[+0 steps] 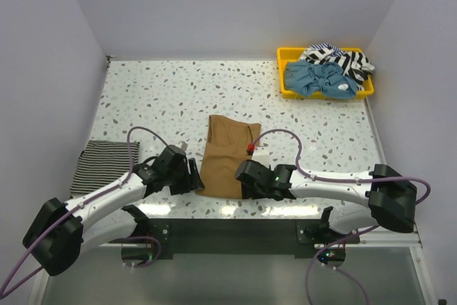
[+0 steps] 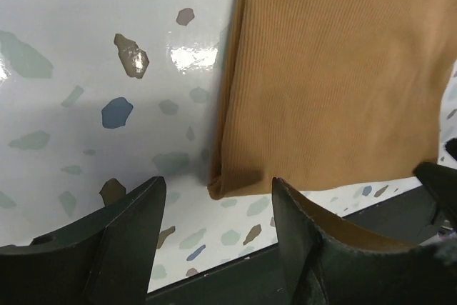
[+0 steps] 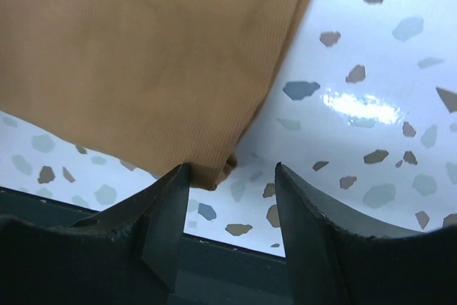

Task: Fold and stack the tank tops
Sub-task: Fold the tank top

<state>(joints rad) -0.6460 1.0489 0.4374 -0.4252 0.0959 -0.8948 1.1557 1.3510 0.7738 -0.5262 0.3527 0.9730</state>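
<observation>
A tan-brown tank top point(image 1: 227, 153) lies spread out flat in the table's middle near the front edge. My left gripper point(image 1: 194, 176) is open at its near left corner point(image 2: 228, 180), which lies just ahead of the jaws. My right gripper point(image 1: 244, 178) is open at its near right corner point(image 3: 214, 173), which lies by the left finger. A folded black-and-white striped tank top point(image 1: 103, 166) lies at the left. Light blue point(image 1: 320, 78) and striped point(image 1: 343, 58) tops are crumpled in the tray.
A yellow plastic tray point(image 1: 287, 91) stands at the back right corner. The table's dark front edge point(image 2: 285, 248) runs just below both grippers. White walls close the table on three sides.
</observation>
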